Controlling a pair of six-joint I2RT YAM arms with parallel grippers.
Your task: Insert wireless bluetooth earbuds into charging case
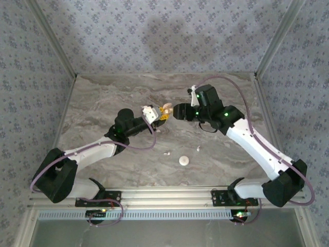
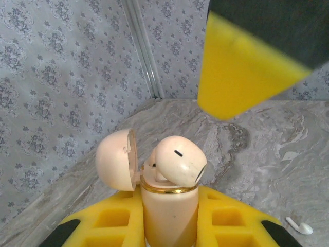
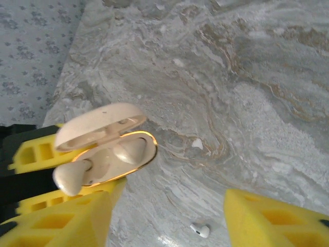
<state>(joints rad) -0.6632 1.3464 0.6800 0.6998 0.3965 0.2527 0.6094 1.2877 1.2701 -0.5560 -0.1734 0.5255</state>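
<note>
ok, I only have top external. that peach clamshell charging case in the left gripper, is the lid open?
Observer: Yes. Left wrist shows the peach clamshell charging case clamped in the left gripper, its lid swung open to one side.
Operator: bud seated?
Observer: Not fully. One peach earbud sits tilted, half out of its well, above the gold rim.
Operator: right gripper carrying anything?
Observer: No. Right wrist shows the right gripper open, with marble table and a white earbud lying on it visible between its yellow fingers.

Cream case (image 2: 169,216), perhaps white earbud (image 3: 199,230), marbled table (image 3: 257,77)
</note>
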